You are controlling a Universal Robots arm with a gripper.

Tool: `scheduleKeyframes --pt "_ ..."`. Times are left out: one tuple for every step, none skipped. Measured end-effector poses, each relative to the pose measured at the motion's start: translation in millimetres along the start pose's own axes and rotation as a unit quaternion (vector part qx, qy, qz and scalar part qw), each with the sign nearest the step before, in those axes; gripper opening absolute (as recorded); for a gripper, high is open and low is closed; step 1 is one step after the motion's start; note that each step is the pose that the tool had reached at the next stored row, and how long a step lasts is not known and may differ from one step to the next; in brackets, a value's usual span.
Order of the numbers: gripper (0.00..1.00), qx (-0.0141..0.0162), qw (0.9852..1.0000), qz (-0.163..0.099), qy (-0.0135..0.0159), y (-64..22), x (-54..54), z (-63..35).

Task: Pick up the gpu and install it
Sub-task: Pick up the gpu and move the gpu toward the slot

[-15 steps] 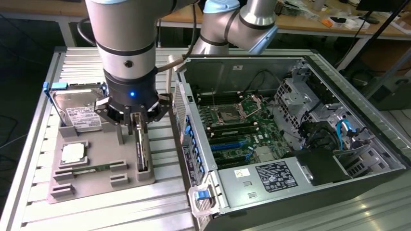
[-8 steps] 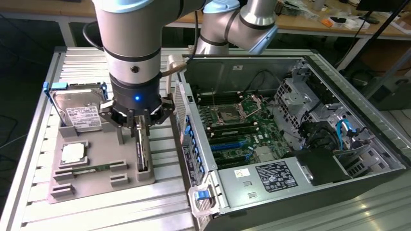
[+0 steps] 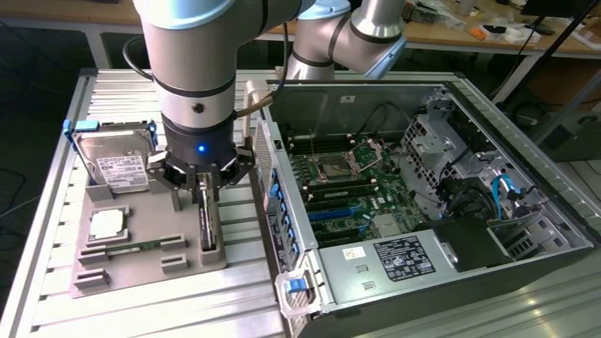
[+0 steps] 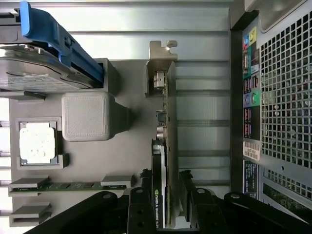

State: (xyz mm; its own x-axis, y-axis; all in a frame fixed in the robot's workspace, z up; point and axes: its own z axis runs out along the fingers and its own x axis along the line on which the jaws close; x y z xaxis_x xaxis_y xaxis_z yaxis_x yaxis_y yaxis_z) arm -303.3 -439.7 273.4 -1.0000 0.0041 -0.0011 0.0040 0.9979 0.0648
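Ribbed aluminium desk (image 3: 56, 296) carrying a grey parts tray (image 3: 141, 271) and, at the exterior view's right, an open computer case (image 3: 376, 84) lying on its side with the motherboard exposed.

**Task object.** The gpu (image 3: 207, 225) (image 4: 169, 122) stands on its long edge in a slot at the tray's border nearest the case. It is a thin, flat card with a greenish-brown board, a black cooler face with a small green logo, and a silvery end bracket (image 4: 161, 63) at the end far from the tool.

**Arm.** The arm (image 3: 193, 70) descends almost vertically, wrist pointing straight down over the card. The tool (image 3: 207, 186) (image 4: 165, 175) is open, with one of its black fingers (image 4: 187, 195) on each side of the card at the end opposite the bracket. Whether the pads touch the card cannot be told. The card sits in its slot.

**Clearances.**
- A bare strip of ribbed desk separates the card from the case's perforated outer wall (image 4: 287, 97).
- On the card's other side, a grey block (image 4: 87, 116) rises from the tray nearby.
- Well apart from the card are a hard drive in a blue frame (image 3: 117, 165), a processor (image 3: 108, 224) and a memory stick (image 3: 131, 248).
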Motion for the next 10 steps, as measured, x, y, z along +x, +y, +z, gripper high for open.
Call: scheduleKeyframes --pt "0.36 0.0 1.0 0.0 0.0 0.0 0.3 0.2" --pt "0.36 0.0 1.0 0.0 0.0 0.1 0.9 0.4" --pt "0.36 0.0 1.0 0.0 -0.0001 0.3 1.4 0.5" --pt "0.36 0.0 1.0 0.0 -0.0003 0.4 2.4 0.6" --pt "0.36 0.0 1.0 0.0 -0.0005 0.5 3.5 0.6" --pt "0.36 0.0 1.0 0.0 -0.0007 0.5 4.3 0.8" --pt "0.36 0.0 1.0 0.0 -0.0009 0.5 4.6 1.0" --pt "0.36 -0.0001 1.0 0.0 -0.001 0.5 4.5 1.6" --pt "0.36 0.0 1.0 0.0 -0.0008 0.5 4.6 1.7" --pt "0.36 0.0001 1.0 0.0 -0.0008 0.5 4.6 1.6"
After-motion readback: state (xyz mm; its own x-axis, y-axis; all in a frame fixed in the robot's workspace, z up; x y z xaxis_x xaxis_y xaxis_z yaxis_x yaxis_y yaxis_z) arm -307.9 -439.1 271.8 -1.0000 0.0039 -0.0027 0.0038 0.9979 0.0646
